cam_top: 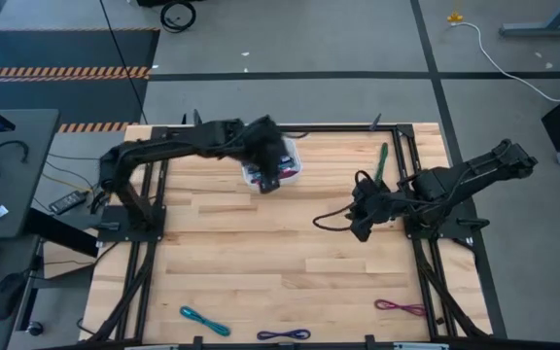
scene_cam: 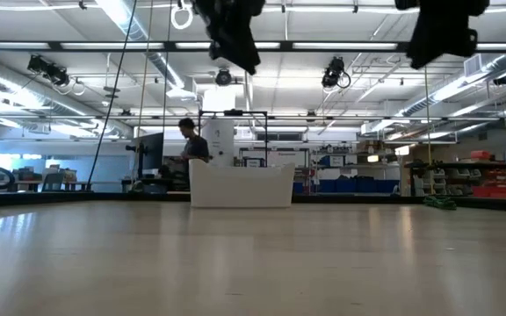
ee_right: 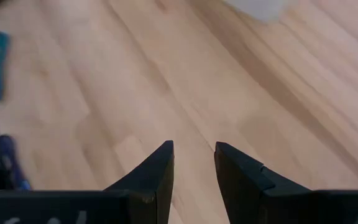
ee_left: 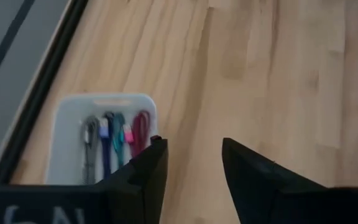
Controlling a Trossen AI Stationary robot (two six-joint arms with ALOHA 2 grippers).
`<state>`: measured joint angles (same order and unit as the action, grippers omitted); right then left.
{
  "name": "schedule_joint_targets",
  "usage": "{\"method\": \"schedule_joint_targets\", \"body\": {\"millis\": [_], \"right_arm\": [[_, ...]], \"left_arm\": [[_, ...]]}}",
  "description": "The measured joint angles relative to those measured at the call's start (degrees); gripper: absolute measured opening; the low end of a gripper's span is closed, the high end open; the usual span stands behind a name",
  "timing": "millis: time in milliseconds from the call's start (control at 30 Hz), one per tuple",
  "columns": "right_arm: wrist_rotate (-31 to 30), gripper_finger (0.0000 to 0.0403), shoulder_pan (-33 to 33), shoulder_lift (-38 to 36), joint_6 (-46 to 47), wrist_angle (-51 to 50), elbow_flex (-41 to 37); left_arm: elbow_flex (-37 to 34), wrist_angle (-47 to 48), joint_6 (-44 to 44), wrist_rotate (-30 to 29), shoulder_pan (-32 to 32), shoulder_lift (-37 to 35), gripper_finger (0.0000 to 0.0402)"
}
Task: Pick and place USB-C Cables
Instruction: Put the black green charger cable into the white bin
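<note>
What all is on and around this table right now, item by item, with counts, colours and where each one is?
White rounded plastic bin: one, far side of the table, under the left arm.
Bundled cables in the bin: about four; grey, blue, teal, magenta.
Green cable: one, far right.
Teal cable: one, near edge, left.
Purple cable: one, near edge, middle.
Magenta cable: one, near edge, right.
Person: one, behind the table.
Left gripper: above the bin, jaws open.
Right gripper: right side, jaws open.

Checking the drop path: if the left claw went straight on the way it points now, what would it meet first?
Probably bare light wooden tabletop: the open, empty left claw points just beside the white rounded-square bin of bundled cables, though depth is unclear.
</note>
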<state>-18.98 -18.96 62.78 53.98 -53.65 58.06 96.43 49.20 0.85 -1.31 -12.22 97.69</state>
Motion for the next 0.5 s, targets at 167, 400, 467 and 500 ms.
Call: {"method": "schedule_joint_targets", "body": {"millis": [167, 400, 467, 500], "right_arm": [[-1.78, 0.0122, 6.52, -0.20, 22.09, -14.60, -3.07], [-4.40, 0.0122, 26.53, -0.48, 31.01, -16.65, -12.17], [-4.67, 0.0122, 32.60, -0.14, 29.94, -12.94, -15.63], [-4.43, 0.0122, 35.73, 0.07, 29.63, -10.58, -17.31]], "left_arm": [[-13.29, -7.50, 10.83, -0.64, 3.75, -8.96, 0.0138], [-21.41, -12.46, 18.07, -3.41, 9.61, -15.19, 0.0128], [-21.59, -12.62, 18.03, -4.50, 10.81, -15.61, 0.0128], [-21.60, -12.55, 18.03, -4.69, 11.27, -15.70, 0.0128]]}}
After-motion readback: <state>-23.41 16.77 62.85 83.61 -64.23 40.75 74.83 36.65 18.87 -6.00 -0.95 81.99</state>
